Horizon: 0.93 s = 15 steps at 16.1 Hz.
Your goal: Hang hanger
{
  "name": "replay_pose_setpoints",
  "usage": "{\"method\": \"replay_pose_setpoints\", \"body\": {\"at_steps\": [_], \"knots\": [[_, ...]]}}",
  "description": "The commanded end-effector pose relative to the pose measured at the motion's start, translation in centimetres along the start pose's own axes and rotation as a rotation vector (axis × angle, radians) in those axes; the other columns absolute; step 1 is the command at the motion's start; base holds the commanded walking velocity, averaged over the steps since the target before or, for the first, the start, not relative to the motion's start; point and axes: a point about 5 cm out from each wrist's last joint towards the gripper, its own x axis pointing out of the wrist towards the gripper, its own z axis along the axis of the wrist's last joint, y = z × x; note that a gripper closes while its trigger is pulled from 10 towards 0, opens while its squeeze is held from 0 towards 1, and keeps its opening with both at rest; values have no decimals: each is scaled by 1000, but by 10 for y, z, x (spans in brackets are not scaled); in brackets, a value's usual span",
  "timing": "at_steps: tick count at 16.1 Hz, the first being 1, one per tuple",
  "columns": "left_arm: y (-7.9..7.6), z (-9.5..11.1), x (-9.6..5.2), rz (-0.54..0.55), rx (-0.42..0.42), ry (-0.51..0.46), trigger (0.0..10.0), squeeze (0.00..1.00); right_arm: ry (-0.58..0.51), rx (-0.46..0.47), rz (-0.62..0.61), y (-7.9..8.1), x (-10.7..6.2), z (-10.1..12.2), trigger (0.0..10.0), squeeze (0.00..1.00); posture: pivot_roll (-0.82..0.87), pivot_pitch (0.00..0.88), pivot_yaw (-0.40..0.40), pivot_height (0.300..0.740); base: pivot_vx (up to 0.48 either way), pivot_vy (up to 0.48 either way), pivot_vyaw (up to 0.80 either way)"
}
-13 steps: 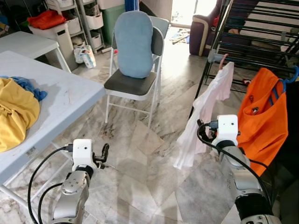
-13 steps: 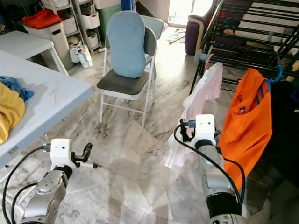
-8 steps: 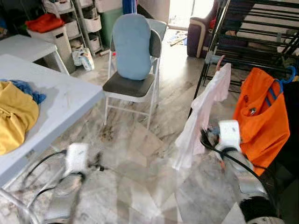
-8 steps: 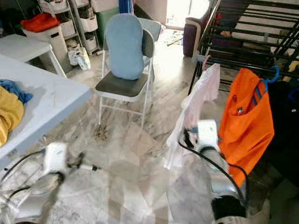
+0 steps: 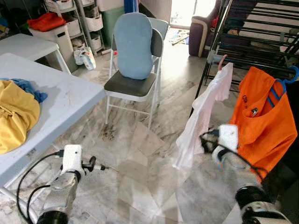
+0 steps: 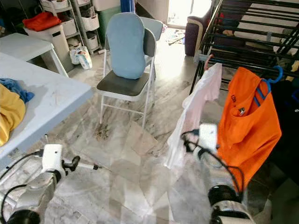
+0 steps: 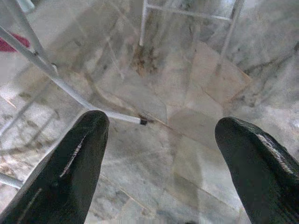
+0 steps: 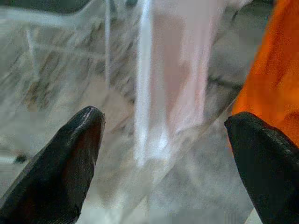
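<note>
1. Where the black metal rack (image 5: 261, 42) stands at the robot's right, a white shirt (image 5: 201, 116) is hung from a pink hanger (image 5: 221, 59) on its lower rail, the soft cloth falling in a long limp fold toward the floor.
2. Just beside it, an orange shirt (image 5: 264, 126) is carried on a blue hanger (image 5: 292, 74), its hook curved over a bar.
3. The right gripper (image 8: 163, 154) is held low before the white shirt, blurred, with its two black tapered fingers (image 8: 60, 163) spread wide and nothing between them.
4. The left gripper (image 7: 163, 154) is held low over the veined marble floor (image 5: 140, 154), near the table's thin white legs, its rounded fingers likewise wide apart and empty.
5. A yellow garment (image 5: 16, 114) is crumpled on the smooth white table (image 5: 70, 98), with blue cloth (image 5: 28, 86) touching it.
6. A folding chair (image 5: 133, 84) with a grey seat is seen beyond, a pale blue oval cushion (image 5: 134, 44) leaning upright on its back.
</note>
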Motion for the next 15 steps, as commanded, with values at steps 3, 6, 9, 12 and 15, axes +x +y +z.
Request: {"method": "replay_pose_setpoints", "body": {"at_steps": [3, 6, 9, 12, 15], "knots": [[-29, -29, 2, -85, 11, 107, 10000, 0, 130, 39, 28, 12, -4, -37, 10000, 0, -80, 0, 27, 740, 0, 0, 0], [-33, -49, -2, -88, -37, 184, 10000, 0, 178, 55, 41, 15, -8, -52, 10000, 0, -93, 0, 33, 740, 0, 0, 0], [-29, -107, -24, -111, 33, 387, 10000, 0, 324, 27, -19, 1, -27, -97, 10000, 0, -124, 0, 64, 740, 0, 0, 0], [-32, -121, -32, -121, 23, 453, 10000, 0, 418, -19, -75, -12, -39, -118, 10000, 0, -139, 0, 95, 740, 0, 0, 0], [-35, -120, -30, -123, -33, 455, 10000, 0, 437, -48, -60, -10, -42, -123, 10000, 0, -168, 0, 118, 740, 0, 0, 0]]}}
